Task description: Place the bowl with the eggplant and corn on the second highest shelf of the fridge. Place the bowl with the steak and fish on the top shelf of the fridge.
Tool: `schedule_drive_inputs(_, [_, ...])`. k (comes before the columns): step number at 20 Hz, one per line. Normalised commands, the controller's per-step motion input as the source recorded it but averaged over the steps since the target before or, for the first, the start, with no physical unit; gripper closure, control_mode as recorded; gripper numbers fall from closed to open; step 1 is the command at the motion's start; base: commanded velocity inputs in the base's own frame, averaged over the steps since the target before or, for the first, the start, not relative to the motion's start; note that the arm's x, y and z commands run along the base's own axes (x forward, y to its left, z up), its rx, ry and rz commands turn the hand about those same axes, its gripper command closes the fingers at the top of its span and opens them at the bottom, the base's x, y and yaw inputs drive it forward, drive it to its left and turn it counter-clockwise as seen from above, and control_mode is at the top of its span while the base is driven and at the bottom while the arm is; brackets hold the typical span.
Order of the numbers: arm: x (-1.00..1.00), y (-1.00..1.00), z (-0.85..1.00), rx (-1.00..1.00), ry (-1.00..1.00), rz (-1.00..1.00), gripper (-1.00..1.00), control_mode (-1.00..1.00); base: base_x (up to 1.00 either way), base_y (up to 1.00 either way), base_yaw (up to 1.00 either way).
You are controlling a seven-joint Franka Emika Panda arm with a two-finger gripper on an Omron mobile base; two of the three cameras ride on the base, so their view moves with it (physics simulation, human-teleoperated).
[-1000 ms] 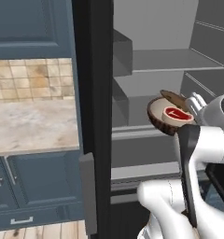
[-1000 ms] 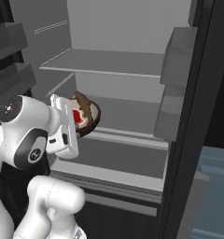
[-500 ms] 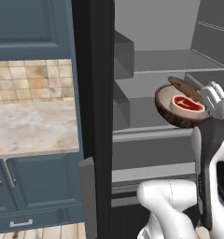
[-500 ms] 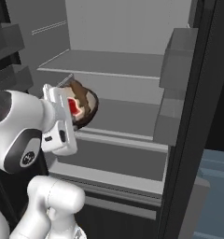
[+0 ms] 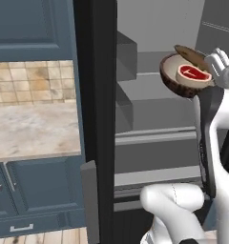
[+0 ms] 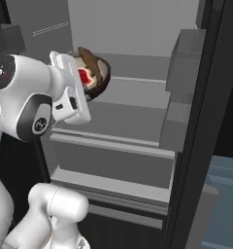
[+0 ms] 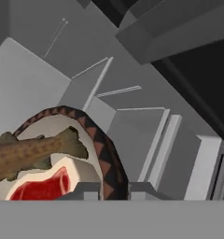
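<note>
**White Panda arm with dark joints**

The arm is built of smooth, rounded white shells with a glossy finish. Dark grey to black bands separate the links, and a black strip runs down the upright link in the left base view. One dark joint cap carries a small pale round emblem. The white, boxy hand shows two small dark marks on its side. The lowest link is a fat white cylinder.
</note>
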Motion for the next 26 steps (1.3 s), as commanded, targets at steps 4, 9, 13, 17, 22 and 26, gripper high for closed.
schedule_drive_inputs(4, [1.00,-0.29,0.14,-0.02,0.00,-0.11,1.00,-1.00,0.00,0.00,0.00])
schedule_drive_inputs(9, [1.00,-0.30,0.01,0.00,0.00,-0.06,1.00,-1.00,0.00,0.00,0.00])
schedule_drive_inputs(13, [1.00,-0.21,0.01,0.00,0.00,-0.07,1.00,-1.00,0.00,0.00,0.00])
schedule_drive_inputs(17, [1.00,-0.05,0.04,0.00,0.00,-0.11,1.00,-1.00,0.00,0.00,0.00])
schedule_drive_inputs(22, [1.00,-0.05,0.06,0.00,0.02,-0.11,1.00,-1.00,0.00,0.00,0.00])
schedule_drive_inputs(26, [1.00,-0.11,0.00,0.00,0.09,-0.06,1.00,-1.00,0.00,0.00,0.00])
